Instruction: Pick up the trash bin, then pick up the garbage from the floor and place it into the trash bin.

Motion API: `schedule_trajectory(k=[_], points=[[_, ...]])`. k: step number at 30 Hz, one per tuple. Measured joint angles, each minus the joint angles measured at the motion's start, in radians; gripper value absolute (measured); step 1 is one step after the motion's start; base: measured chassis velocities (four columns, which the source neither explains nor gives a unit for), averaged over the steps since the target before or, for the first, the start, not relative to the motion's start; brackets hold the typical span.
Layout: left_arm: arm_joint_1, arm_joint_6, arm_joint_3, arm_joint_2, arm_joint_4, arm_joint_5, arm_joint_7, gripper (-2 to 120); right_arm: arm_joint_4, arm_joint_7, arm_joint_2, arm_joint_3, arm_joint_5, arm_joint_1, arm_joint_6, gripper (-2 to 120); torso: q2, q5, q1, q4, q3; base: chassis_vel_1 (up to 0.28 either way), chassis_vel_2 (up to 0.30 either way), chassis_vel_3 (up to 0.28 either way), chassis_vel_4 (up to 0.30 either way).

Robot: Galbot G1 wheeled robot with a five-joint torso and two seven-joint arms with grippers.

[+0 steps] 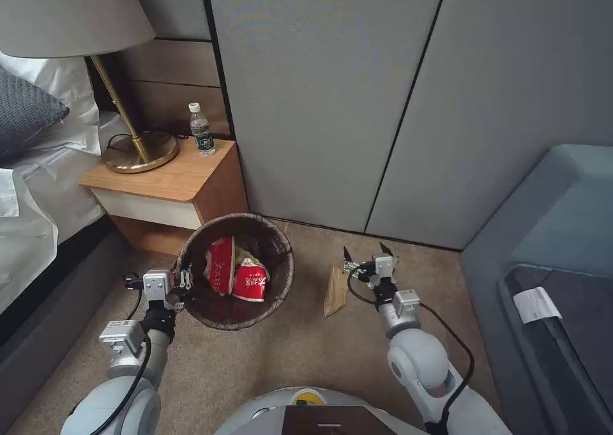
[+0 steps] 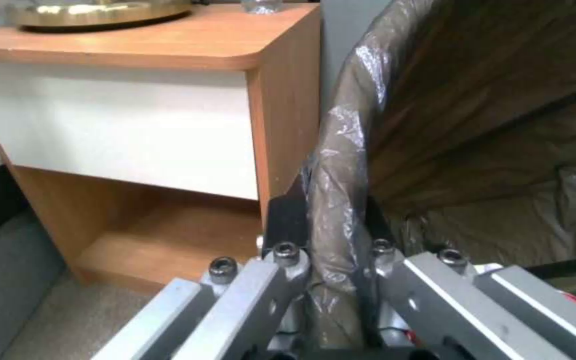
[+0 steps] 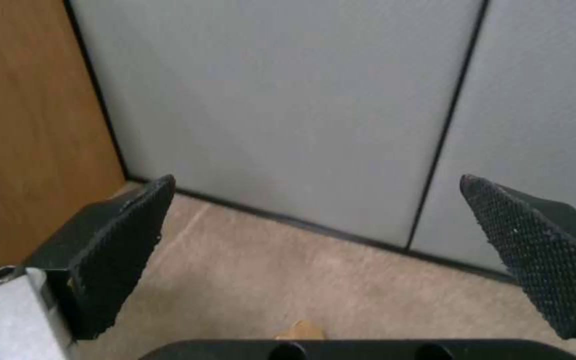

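1. Two red-and-white packets (image 1: 237, 274) lie inside the trash bin (image 1: 281, 288), which is held up above the carpet (image 1: 268, 358) just in front of the wooden nightstand (image 1: 163, 183).
2. The left tool (image 1: 185, 277) is clamped on the near-left part of the bin's rim; the left wrist view shows its fingers (image 2: 287, 260) closed over the brown bag (image 2: 341, 200) folded over that rim.
3. The right tool (image 1: 367, 256) hangs above the carpet to the right of the bin, its two black fingertips (image 3: 121, 250) spread wide apart with nothing between them.
4. A tan paper bag (image 1: 334, 289) lies flat on the carpet between the bin and the right tool, just beside the tool's left finger.
5. On the nightstand stand a brass lamp (image 1: 137, 151) and a water bottle (image 1: 202, 130).
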Motion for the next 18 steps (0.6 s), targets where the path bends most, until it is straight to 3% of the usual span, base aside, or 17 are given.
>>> schedule_trajectory(k=[6, 18], points=[[0.002, 0.001, -0.001, -0.002, -0.007, -0.002, 0.000, 0, -0.075, 0.003, -0.016, -0.039, 0.040, 0.066, -0.029, 100, 0.000, -0.0001, 0.000, -0.0001, 0.000, 0.000, 0.000, 0.000, 0.000], [0.005, 0.001, -0.008, -0.002, -0.016, -0.008, -0.001, 0, -0.345, -0.041, -0.016, -0.109, 0.094, 0.232, -0.058, 100, 0.000, -0.0001, 0.000, 0.0001, 0.000, 0.000, 0.000, 0.000, 0.000]])
